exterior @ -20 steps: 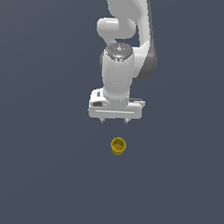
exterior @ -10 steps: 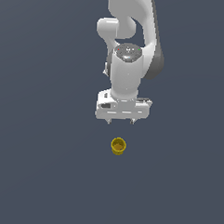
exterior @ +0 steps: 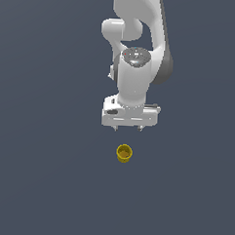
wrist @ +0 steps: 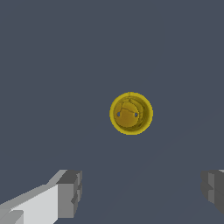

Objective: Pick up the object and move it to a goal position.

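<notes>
The object (exterior: pixel 124 153) is a small yellow-gold cup with a hollow top, standing upright on the dark grey floor. In the wrist view the object (wrist: pixel 131 113) shows from straight above, its round rim facing the camera. My white gripper (exterior: pixel 128 128) hangs just above and slightly behind it in the exterior view, not touching it. Its two grey fingertips (wrist: pixel 69 194) stand wide apart with nothing between them, so the gripper (wrist: pixel 140 192) is open. The cup is much narrower than the gap.
A plain dark grey floor (exterior: pixel 43 174) spreads around the cup in every direction. The white arm (exterior: pixel 137 52) rises above the gripper toward the frame's top edge.
The gripper has come down and shifted toward the exterior view's right, ending closer above the cup. The cup has not moved.
</notes>
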